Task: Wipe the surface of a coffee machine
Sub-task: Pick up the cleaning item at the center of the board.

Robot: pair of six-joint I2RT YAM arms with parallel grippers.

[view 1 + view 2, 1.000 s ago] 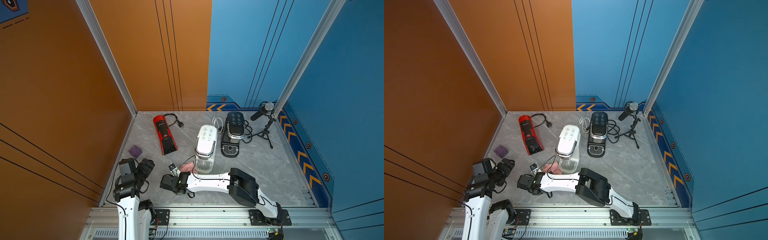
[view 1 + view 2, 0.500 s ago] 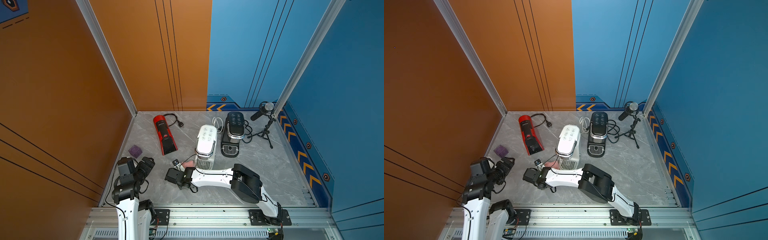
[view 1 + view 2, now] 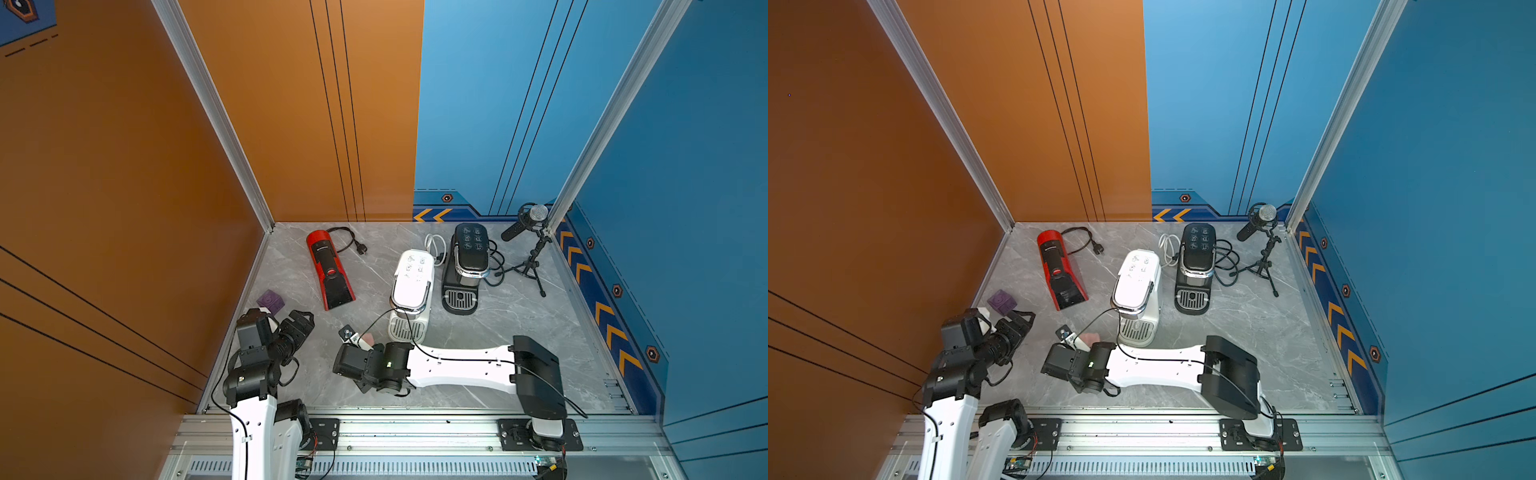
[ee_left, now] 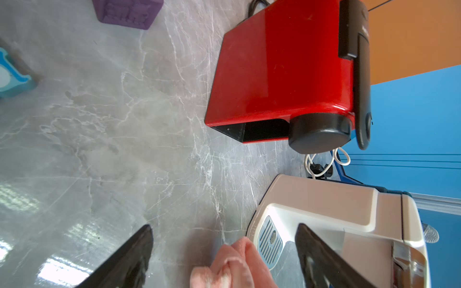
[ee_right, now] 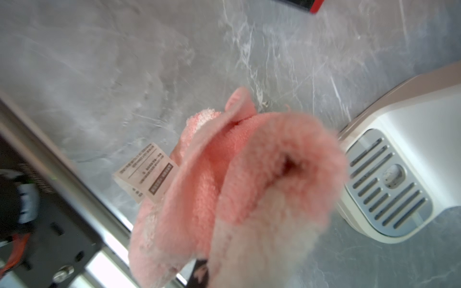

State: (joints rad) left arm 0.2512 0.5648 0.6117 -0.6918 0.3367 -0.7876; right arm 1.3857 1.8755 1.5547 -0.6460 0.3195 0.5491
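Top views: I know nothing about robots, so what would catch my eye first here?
Three coffee machines stand on the grey marble-look tabletop: a glossy red coffee machine toward the rear left, a white coffee machine in the middle and a black coffee machine close beside it. The right claw grips a fluffy pink cloth just in front of the white machine's slotted tray.
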